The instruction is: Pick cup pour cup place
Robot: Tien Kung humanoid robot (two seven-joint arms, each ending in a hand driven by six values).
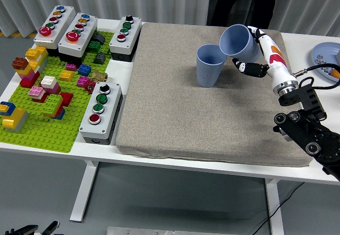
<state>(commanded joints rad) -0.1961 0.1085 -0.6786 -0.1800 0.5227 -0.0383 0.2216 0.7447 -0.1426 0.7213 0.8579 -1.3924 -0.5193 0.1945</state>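
My right hand [254, 51] is shut on a blue cup [238, 42] and holds it above the grey mat [207, 118], tilted with its mouth turned to the left. Its rim hangs just above and to the right of a second blue cup [211, 65], which stands upright on the mat's far middle. I see nothing inside either cup. The right arm comes in from the lower right. The left arm is out of view but for its gripper's tips at the bottom left corner.
Four grey button boxes [101, 111] and a green baseplate with coloured bricks [45, 94] fill the table's left side. A blue plate [326, 59] with small pieces lies at the right edge. A person in dark clothes [241, 1] stands at the far side.
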